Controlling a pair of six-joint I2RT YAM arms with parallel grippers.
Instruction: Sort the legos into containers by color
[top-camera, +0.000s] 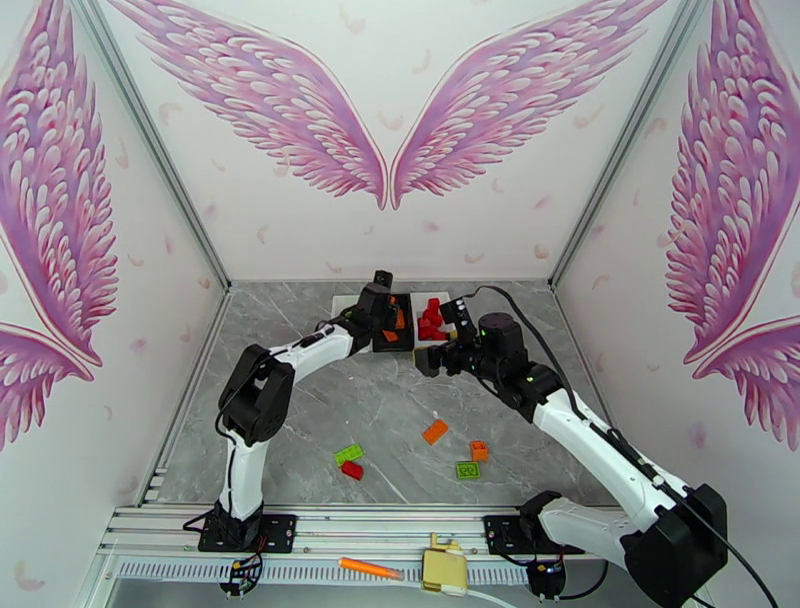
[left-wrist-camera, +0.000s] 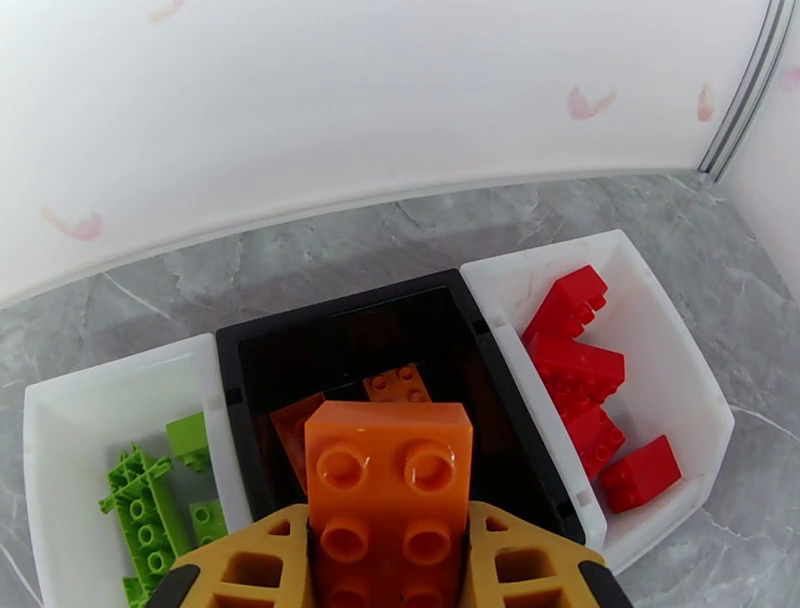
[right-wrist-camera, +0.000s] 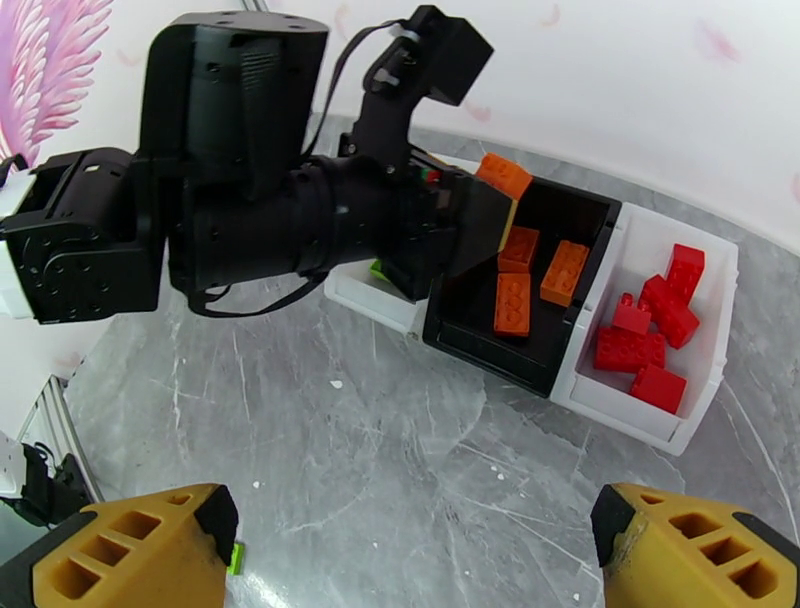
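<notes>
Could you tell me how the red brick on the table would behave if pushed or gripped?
The red brick looks like rigid moulded plastic, so it probably won't flex when gripped. Lying flat and blocky, it should slide rather than roll on the smooth table. A push could also nudge the green brick right beside it.

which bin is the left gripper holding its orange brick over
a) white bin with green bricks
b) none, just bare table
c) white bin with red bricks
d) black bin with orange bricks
D: the left gripper is shut on an orange brick held over the black bin, which has other orange bricks lying inside.
</notes>
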